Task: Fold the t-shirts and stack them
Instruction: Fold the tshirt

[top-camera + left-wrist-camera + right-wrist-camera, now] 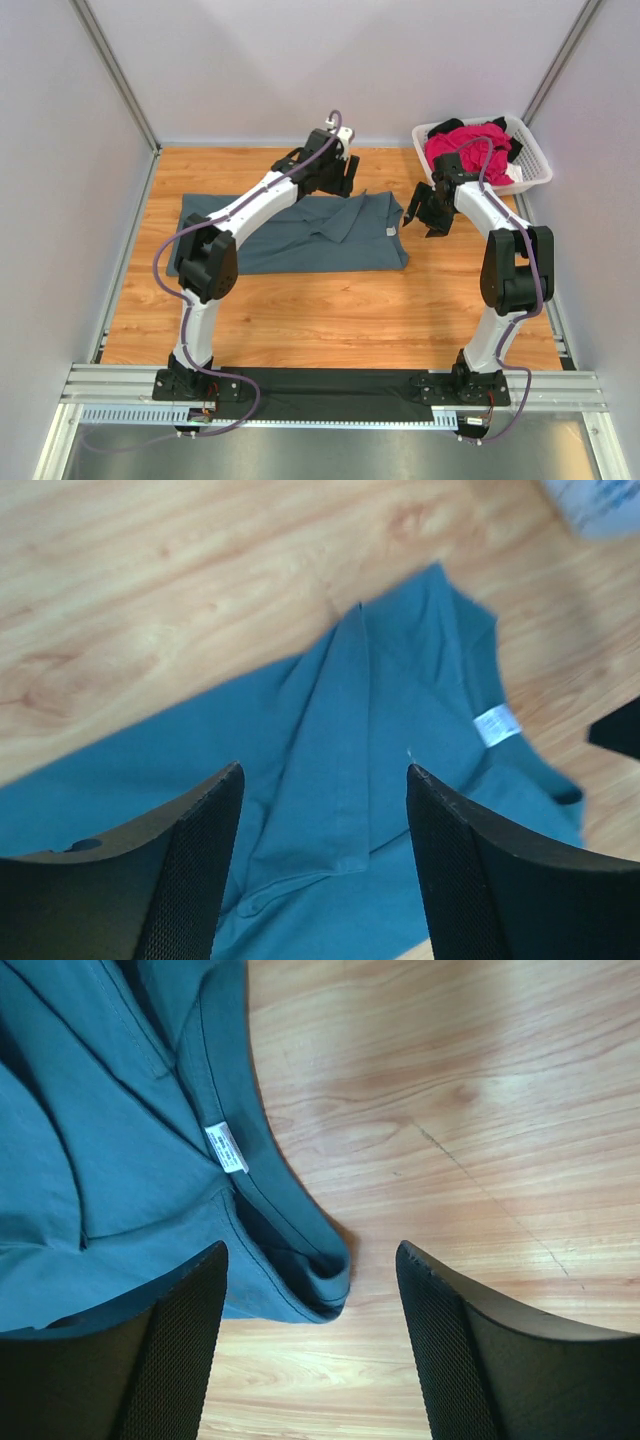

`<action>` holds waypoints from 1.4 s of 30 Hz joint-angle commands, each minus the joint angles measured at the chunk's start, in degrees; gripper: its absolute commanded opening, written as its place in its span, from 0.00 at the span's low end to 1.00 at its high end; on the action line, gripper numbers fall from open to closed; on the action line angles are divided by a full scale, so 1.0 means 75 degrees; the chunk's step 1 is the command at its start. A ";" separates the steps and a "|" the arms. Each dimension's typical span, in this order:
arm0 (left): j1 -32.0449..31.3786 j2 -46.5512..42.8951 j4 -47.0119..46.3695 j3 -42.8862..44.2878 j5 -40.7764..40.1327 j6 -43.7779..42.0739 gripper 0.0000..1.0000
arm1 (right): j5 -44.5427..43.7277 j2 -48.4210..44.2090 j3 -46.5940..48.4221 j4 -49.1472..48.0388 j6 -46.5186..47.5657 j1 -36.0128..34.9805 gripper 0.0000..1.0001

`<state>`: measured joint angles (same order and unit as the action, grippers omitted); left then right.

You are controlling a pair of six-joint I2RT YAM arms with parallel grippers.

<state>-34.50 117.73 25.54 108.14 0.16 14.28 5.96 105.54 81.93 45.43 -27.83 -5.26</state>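
Observation:
A slate blue-grey t-shirt (300, 240) lies partly folded on the wooden table, with its neck label (391, 232) at the right end. My left gripper (343, 175) is open and empty above the shirt's far edge; its view shows a folded sleeve (335, 780) and the label (496, 725). My right gripper (428, 212) is open and empty just right of the shirt's collar end (320, 1270); the label shows there too (227, 1148). A magenta-pink t-shirt (462, 145) and a black one (496, 142) lie in the basket.
The white slatted basket (532, 160) stands at the back right corner. White walls close the table on the left, back and right. A black strip (330, 380) lies along the near edge between the arm bases.

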 commanded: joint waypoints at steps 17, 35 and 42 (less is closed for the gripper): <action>-0.1341 0.1153 0.2020 0.0078 -0.1439 -0.0792 0.57 | 0.0108 -0.1064 -0.0787 -0.0620 0.0254 -0.0026 0.68; -0.1353 0.1634 0.1891 -0.0051 -0.1440 -0.0604 0.44 | 0.0132 -0.0982 -0.0705 -0.0561 0.0243 -0.0026 0.67; -0.1341 0.1822 0.2032 0.0054 -0.1498 -0.0627 0.40 | 0.0038 -0.1017 -0.0717 -0.0503 0.0278 -0.0026 0.67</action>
<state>-44.49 130.76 40.25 107.50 -10.68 9.04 6.57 99.85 76.12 42.54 -26.72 -5.54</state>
